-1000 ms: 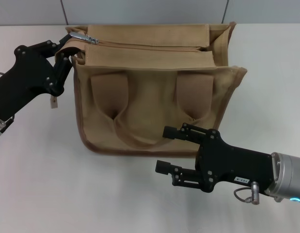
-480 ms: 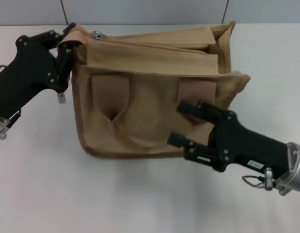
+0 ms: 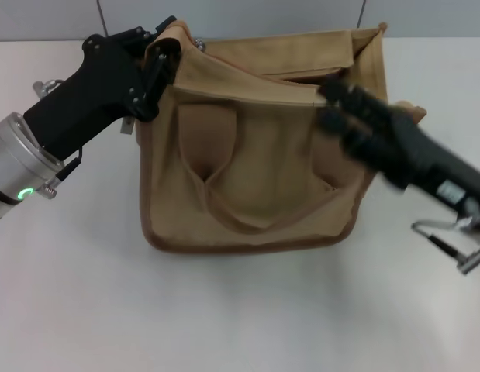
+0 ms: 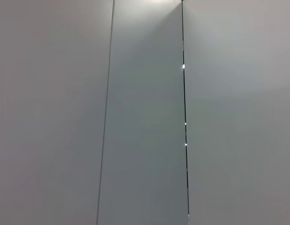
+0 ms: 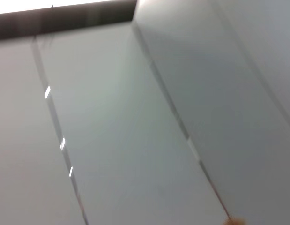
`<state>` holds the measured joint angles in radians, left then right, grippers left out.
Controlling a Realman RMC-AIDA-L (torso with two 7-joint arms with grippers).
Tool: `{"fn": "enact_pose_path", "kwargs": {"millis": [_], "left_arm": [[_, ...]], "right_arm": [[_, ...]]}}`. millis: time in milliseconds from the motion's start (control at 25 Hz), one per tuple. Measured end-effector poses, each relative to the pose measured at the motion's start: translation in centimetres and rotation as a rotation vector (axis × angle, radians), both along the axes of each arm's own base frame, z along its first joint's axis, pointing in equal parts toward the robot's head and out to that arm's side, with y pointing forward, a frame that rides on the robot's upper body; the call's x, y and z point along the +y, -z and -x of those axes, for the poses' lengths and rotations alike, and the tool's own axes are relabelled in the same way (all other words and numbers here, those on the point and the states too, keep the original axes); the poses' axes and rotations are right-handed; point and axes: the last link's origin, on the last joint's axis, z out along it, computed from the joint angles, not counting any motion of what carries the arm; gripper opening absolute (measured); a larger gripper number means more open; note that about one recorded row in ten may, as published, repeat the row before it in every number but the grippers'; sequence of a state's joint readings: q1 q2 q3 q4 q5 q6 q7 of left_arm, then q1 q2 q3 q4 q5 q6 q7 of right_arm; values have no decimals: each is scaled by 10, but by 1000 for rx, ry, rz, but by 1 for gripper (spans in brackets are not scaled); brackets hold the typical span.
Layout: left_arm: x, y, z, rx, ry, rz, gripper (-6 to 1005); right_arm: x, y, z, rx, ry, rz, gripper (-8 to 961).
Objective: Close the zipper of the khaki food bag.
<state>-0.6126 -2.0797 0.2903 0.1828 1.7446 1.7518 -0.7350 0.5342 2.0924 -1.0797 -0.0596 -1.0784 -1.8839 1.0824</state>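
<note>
The khaki food bag [image 3: 255,186] stands on the white table, its front with two strap handles facing me and its top tipped away. My left gripper [image 3: 160,71] is shut on the bag's upper left corner. A small silver bit of the zipper [image 3: 200,45] shows just behind that corner; the rest of the zipper line runs right along the bag's top to a dark gap. My right gripper [image 3: 331,107] hovers blurred over the bag's upper right front, its fingers apart and holding nothing. Both wrist views show only grey wall panels.
The white table [image 3: 77,294] spreads out in front of and to both sides of the bag. A grey panelled wall [image 3: 247,15] runs right behind it. A metal ring [image 3: 449,244] hangs from the right wrist.
The left gripper has lifted and pulled the bag's left corner up and to the right, tipping the top away. The right gripper has swung from the bag's lower front up to its upper right.
</note>
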Motion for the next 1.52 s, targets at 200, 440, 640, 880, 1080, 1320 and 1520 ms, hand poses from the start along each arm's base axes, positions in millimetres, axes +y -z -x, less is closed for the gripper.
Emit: {"fn": "enact_pose_path", "kwargs": {"millis": [200, 440, 640, 880, 1080, 1320, 1520], "left_arm": [[2, 2, -4, -3, 6, 8, 29], [5, 3, -9, -10, 21, 10, 29], [8, 5, -15, -20, 27, 3, 29], [10, 7, -20, -18, 45, -21, 29], [9, 10, -23, -27, 53, -19, 29], [8, 10, -25, -33, 66, -23, 29], [9, 10, -26, -35, 70, -23, 29]], "right_arm": [[27, -12, 15, 194, 107, 223, 748], [53, -9, 47, 223, 87, 369, 749], [56, 3, 53, 369, 217, 692, 749], [52, 0, 36, 617, 384, 1014, 750], [55, 5, 42, 605, 407, 1090, 750], [65, 15, 47, 556, 465, 1104, 749], [70, 22, 55, 493, 474, 1118, 748]]}}
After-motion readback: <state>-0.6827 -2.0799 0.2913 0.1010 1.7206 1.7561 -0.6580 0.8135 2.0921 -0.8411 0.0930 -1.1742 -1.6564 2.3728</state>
